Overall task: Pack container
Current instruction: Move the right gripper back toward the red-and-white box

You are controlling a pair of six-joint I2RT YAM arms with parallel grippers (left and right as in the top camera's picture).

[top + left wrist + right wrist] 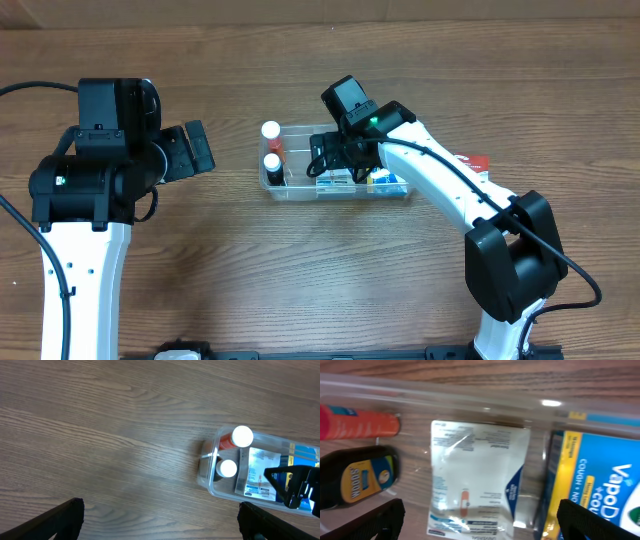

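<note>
The clear plastic container (297,191) sits at the table's middle. It holds an orange bottle (272,134), a dark bottle (272,165), a white plaster box (335,181) and a blue-yellow VapoDrops box (387,181). My right gripper (332,158) hovers open just above the white box (475,477), with nothing between its fingers; the VapoDrops box (600,490), dark bottle (357,475) and orange bottle (357,422) show around it. My left gripper (190,150) is open and empty over bare wood, left of the container (220,491).
A red and white box (474,165) lies on the table right of the container, partly hidden by my right arm. The table is bare wood elsewhere.
</note>
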